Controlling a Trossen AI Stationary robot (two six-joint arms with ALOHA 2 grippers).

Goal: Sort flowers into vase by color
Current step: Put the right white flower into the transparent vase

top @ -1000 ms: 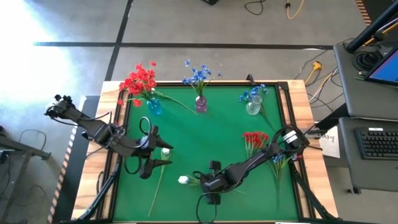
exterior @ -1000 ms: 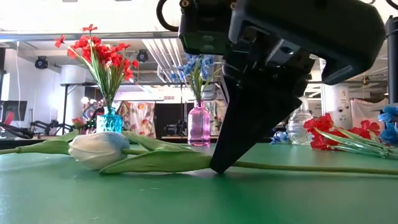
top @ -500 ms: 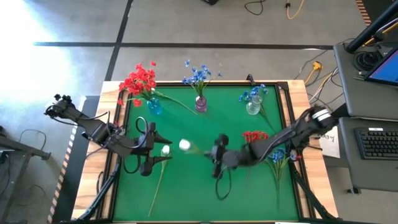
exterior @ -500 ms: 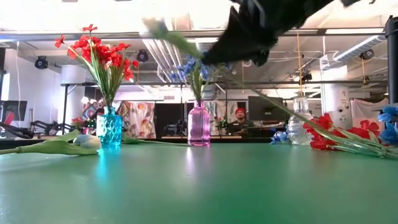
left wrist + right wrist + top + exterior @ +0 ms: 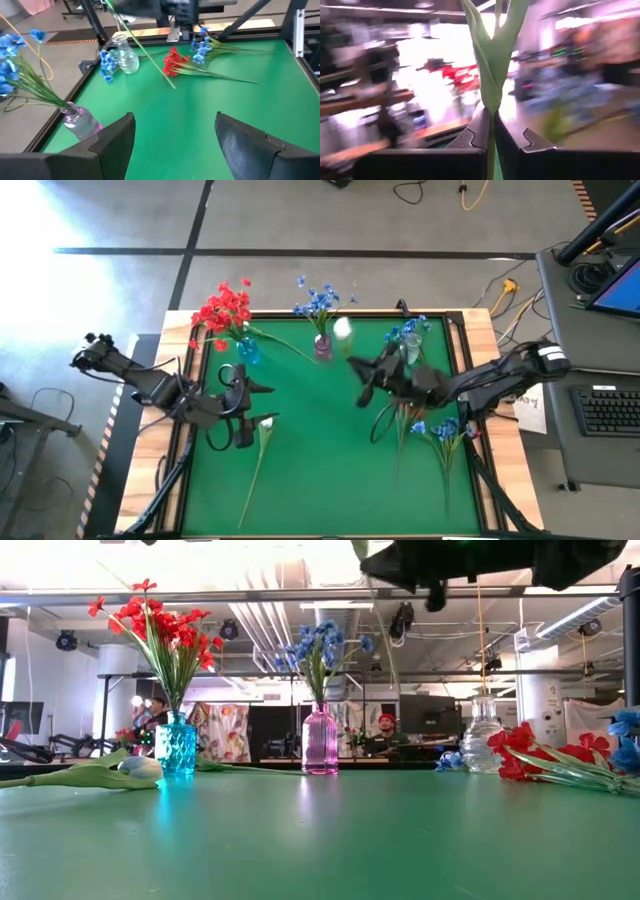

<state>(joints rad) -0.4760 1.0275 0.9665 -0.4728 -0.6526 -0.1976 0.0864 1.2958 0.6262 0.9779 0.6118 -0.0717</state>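
Flanking the right pincer (image 5: pixel 362 380): pink vase (image 5: pixel 323 346), clear vase (image 5: pixel 407 353), red flowers (image 5: pixel 410 404)

A green-topped desk (image 5: pixel 320 450) with pale wooden edges is carrying three glass vases along the frame's upper part: teal (image 5: pixel 248 353), pink (image 5: pixel 323 346), clear (image 5: pixel 407 352). A white tulip (image 5: pixel 264 425) is lying left; red (image 5: pixel 408 402) and blue flowers (image 5: pixel 445 430) are lying right.

Right wrist view's blurred background (image 5: pixel 395 100)
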